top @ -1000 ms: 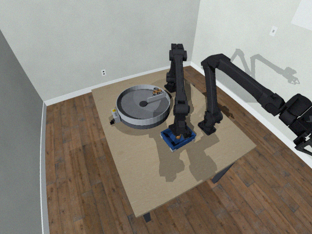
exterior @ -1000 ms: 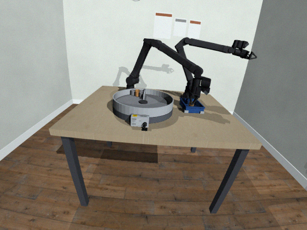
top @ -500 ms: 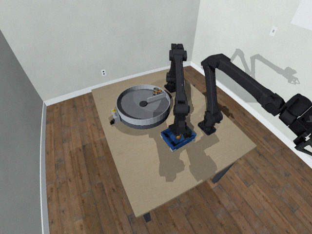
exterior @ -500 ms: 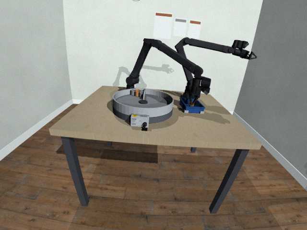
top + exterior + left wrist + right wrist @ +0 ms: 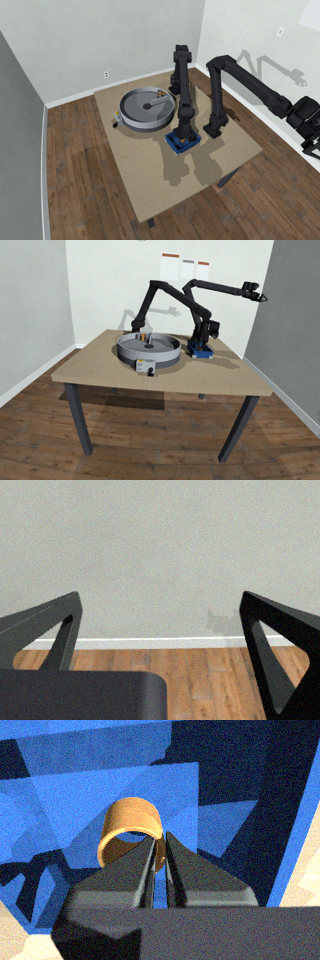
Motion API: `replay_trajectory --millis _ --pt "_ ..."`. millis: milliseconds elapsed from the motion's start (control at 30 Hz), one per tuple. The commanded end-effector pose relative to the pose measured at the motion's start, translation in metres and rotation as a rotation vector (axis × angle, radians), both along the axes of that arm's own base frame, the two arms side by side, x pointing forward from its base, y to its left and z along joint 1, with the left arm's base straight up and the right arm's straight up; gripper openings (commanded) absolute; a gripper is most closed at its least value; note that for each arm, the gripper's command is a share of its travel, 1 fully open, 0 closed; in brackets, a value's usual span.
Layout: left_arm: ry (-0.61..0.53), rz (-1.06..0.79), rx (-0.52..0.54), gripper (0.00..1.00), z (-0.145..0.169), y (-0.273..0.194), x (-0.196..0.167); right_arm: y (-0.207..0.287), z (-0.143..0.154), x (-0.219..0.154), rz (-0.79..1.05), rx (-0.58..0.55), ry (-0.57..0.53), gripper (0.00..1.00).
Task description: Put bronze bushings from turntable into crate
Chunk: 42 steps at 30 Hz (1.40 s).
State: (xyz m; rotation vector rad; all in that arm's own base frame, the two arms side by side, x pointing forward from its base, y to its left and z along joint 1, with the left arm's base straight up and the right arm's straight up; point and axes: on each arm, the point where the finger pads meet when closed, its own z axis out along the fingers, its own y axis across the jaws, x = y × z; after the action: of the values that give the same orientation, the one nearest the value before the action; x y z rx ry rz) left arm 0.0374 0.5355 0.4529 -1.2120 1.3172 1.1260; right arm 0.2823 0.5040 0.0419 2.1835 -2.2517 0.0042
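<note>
Right claw point(image 5: 184, 139) point(image 5: 199, 349) point(image 5: 161, 839): mine, clenched on one wall of a bronze bushing, inside the crate.
Bushing point(image 5: 182, 140) point(image 5: 198, 349) point(image 5: 131, 815): looks rigid, perhaps slick; I'd keep the wall pinch.
Crate point(image 5: 179, 150) point(image 5: 202, 353) point(image 5: 295, 830): level.
Turntable point(image 5: 147, 125) point(image 5: 149, 355): beside the crate, bronze point(image 5: 163, 92) point(image 5: 142, 337) and steel point(image 5: 159, 90) point(image 5: 138, 336) bushings aboard.
Control box point(image 5: 118, 118) point(image 5: 145, 366): beyond the turntable from the crate; yellow label, print illegible.
Left claw point(image 5: 315, 150) point(image 5: 265, 299) point(image 5: 161, 600): spread, well apart from the crate.

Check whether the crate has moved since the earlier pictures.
No, the crate keeps the same place beside the turntable in the top view.
</note>
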Motion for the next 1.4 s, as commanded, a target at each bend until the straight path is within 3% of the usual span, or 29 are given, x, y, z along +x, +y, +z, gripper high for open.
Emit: replay_trajectory --millis 0,1367 --pt "-0.019 0.008 0.086 1.00 0.0476 0.0083 -0.0025 0.0113 0.0001 -0.0003 0.002 0.021 -0.012 0.00" --pt "-0.019 0.008 0.086 1.00 0.0476 0.0083 -0.0025 0.0120 0.0020 -0.0006 0.003 0.028 -0.016 0.00"
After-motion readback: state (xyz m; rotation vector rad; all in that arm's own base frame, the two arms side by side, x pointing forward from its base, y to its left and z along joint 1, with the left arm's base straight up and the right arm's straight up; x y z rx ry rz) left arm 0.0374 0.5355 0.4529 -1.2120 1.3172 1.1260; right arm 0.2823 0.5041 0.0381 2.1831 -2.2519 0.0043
